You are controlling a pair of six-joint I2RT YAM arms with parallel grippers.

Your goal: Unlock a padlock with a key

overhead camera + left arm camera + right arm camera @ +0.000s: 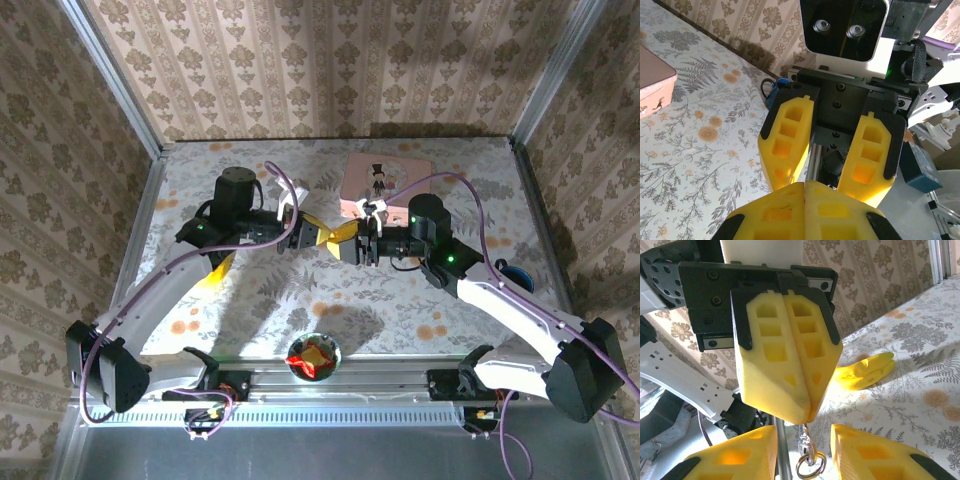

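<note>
Key, small silvery piece with a ring below it, hangs from the left gripper, jaws pinched tight on its top, mid-air above the floral table. Right gripper faces it tip to tip, jaws apart either side of the key, not touching. Pink tin box just behind.

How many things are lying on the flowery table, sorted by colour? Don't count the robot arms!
Pink: 1, a flat pink tin box
Yellow: 1, a yellow banana-shaped toy
Blue: 1, a small blue object
Mixed: 1, a small round bowl with something red and yellow inside
Total: 4
</note>
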